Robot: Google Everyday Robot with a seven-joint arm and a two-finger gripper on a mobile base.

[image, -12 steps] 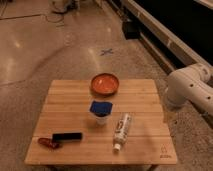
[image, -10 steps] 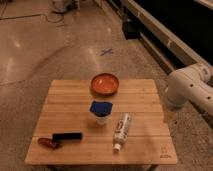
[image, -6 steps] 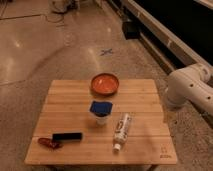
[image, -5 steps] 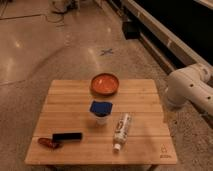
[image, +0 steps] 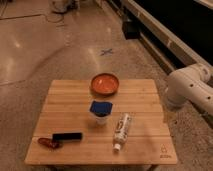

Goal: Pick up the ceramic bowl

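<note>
A polished speckled floor with a blue tape cross (image: 106, 51) surrounds a slatted wooden desk (image: 65, 95). The ceramic bowl (image: 105, 83) sits upright near the middle of the desk's far edge, nothing touching it. Just in front of it, toward the desk's centre, stands a small white cup with a blue top (image: 101, 114). A white bottle (image: 121, 131) lies right of the cup. Near the front left corner lie a black bar (image: 67, 136) and a red object (image: 48, 143). The white arm (image: 187, 90) hangs beyond the right edge; the pincer is out of frame, so its state cannot be told.
</note>
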